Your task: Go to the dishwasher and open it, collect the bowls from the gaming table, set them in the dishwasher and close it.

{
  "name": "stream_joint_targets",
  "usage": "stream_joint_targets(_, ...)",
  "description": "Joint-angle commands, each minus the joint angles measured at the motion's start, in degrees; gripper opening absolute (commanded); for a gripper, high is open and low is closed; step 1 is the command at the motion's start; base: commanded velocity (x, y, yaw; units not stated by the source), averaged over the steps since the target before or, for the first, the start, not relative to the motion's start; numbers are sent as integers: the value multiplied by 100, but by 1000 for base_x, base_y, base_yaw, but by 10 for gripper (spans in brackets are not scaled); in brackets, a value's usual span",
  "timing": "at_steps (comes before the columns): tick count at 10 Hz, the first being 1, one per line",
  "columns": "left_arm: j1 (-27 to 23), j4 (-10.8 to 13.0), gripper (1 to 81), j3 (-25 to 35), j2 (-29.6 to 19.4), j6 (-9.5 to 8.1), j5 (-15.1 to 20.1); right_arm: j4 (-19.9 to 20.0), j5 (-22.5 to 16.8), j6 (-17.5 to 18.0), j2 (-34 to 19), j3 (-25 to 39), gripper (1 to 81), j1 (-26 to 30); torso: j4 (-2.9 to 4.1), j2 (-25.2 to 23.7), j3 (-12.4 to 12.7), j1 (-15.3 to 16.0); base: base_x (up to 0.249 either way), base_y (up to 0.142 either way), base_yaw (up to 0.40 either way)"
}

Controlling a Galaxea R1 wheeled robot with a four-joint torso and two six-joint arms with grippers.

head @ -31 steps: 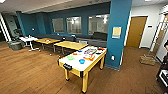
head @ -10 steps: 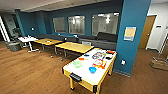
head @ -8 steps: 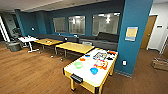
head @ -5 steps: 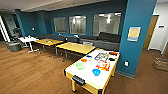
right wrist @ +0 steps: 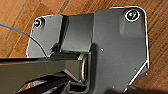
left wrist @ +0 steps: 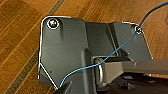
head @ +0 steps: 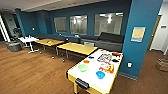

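The whole head view has slid over the last few seconds, so that's me driving and turning, not the furniture moving. The gaming table now sits bigger and nearer, low and right of centre, its short end toward me. I read that as the approach to the collecting step: close, but not yet at arm's reach.

On the white top, the green bowl is nearest on the left side, the blue bowl near the right edge, and the orange bowl further back; a smaller dark one sits beyond that. Whether any bowl has something in it, I can't tell from here. Colourful game boards lie behind the blue one.

No dishwasher in front of me, just the blue pillar to the right and the yellow tables further left.

Both wrist cameras look down at the wood floor; whether either gripper is wide or narrow, I can't tell.
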Motion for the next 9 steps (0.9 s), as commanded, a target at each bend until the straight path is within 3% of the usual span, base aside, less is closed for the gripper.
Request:
stream_joint_targets(1,-205,6,811,14,-14,-21,242,-7,-311,-20,-28,21,811,277,0,0,0,0,131,106,0)
stream_joint_targets(9,-197,33,811,14,-5,-21,242,-7,-311,-12,-37,21,811,269,0,0,0,0,132,106,0)
